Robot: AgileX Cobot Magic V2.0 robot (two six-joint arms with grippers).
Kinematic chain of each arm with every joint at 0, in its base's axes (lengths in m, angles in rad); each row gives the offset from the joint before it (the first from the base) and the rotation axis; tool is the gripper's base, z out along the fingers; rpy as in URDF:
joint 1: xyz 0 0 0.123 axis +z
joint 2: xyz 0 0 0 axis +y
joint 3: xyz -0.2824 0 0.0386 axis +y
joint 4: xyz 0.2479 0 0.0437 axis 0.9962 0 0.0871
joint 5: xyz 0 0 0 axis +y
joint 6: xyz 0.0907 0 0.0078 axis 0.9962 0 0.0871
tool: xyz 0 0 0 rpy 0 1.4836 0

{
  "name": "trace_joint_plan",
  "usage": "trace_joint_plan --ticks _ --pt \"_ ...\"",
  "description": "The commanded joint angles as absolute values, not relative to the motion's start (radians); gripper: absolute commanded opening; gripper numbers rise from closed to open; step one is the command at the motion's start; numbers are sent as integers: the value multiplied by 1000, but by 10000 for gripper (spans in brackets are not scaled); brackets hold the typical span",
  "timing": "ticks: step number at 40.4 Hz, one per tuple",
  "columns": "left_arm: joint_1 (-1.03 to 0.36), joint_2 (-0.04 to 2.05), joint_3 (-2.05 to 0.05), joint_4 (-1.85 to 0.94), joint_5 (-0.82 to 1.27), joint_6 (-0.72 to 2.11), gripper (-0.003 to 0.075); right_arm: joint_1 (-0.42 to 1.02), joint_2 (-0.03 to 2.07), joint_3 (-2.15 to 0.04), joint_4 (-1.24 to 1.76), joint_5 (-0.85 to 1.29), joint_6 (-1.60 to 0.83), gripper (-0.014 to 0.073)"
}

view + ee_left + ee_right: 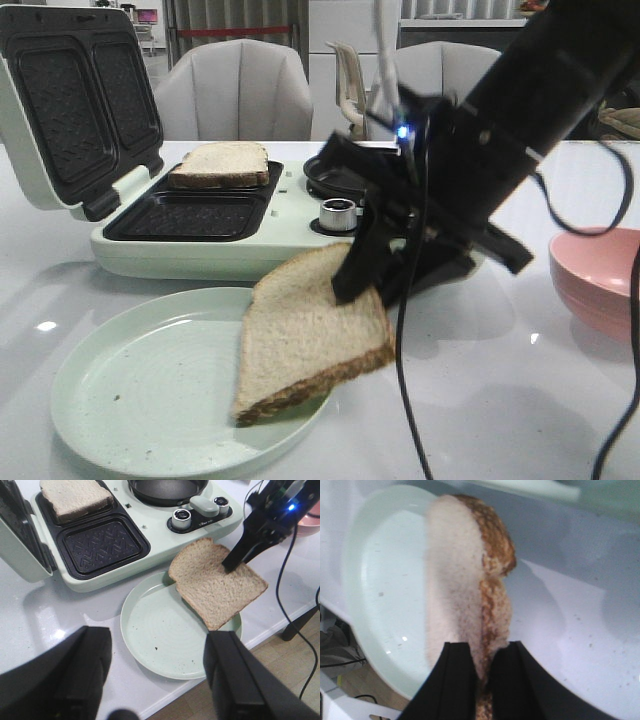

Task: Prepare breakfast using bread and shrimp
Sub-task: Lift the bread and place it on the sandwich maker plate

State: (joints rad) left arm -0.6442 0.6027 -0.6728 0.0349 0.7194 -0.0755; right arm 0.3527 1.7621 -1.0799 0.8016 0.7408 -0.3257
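1. Now the right tool pinches one slice of bread by its edge, so the slice hangs tilted below the tool, over the rim of the green plate.
2. It looks lifted, maybe so it can go to the sandwich maker just behind the tool.
3. The other slice lies in the far tray of that machine. The near tray is bare, so that may be where this slice goes.
4. The left tool hangs wide open, holding nothing, well apart from the bread.
5. A pink bowl sits off to the side of the right tool. I cannot see any shrimp.
6. The machine's knob and black pan are close, so the arm could bump them.
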Motion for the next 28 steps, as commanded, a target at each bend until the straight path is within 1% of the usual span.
trace_joint_plan --ticks 1,8,13,22,28 --pt "-651 603 -700 28 643 -79 454 353 1649 -1105 826 775 -340 34" --pt "-651 603 -700 28 643 -79 454 353 1536 -1105 839 803 -340 34" --pt "-651 603 -700 28 643 -79 454 353 1493 -1106 909 753 -351 34" --pt "-651 603 -700 28 643 -79 454 421 1540 -1134 1103 527 -519 34" --pt "-651 603 -700 28 643 -79 454 443 1643 -1261 1169 519 -583 34"
